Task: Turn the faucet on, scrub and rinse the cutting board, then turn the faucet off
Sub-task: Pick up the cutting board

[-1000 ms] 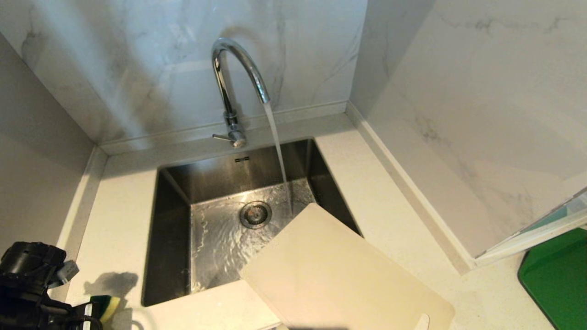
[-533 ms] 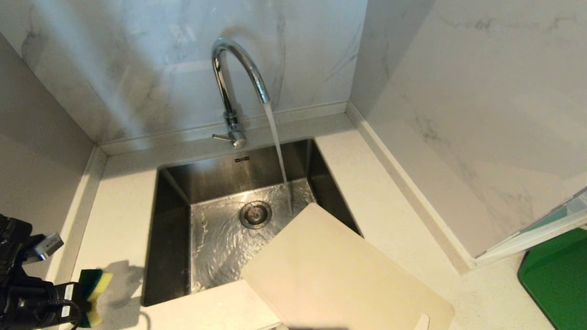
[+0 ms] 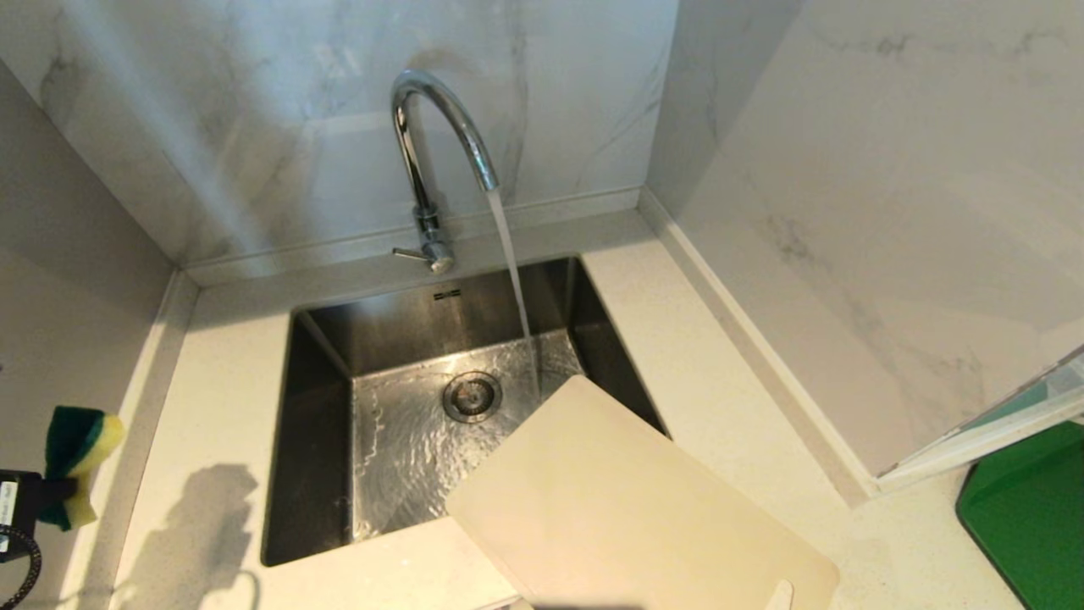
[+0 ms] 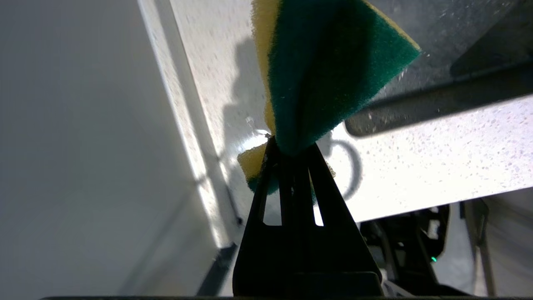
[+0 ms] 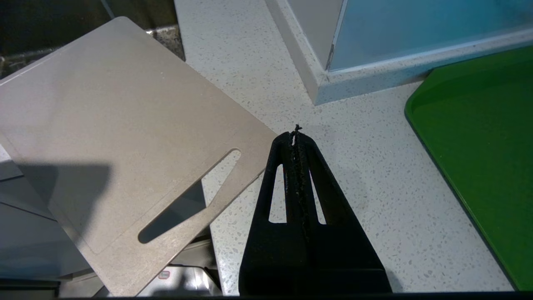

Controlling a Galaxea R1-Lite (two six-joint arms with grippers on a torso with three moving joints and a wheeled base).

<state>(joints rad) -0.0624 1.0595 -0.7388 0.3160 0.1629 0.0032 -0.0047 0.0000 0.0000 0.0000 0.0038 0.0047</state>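
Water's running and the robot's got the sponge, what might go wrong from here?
1. The cutting board sits half over the sink edge; scrubbing pressure might tip or slide it.
2. The left hand pinches the sponge around its middle, so it may twist loose.
3. Water from the faucet may splash off the board's corner.

The sink basin lies open on its left and far side, but the cutting board overhangs its near right corner and blocks entry there. The faucet arches over the far rim, its water stream falling just beyond the board's far corner. Walls close in left, far and right; a green board fills the near right counter.
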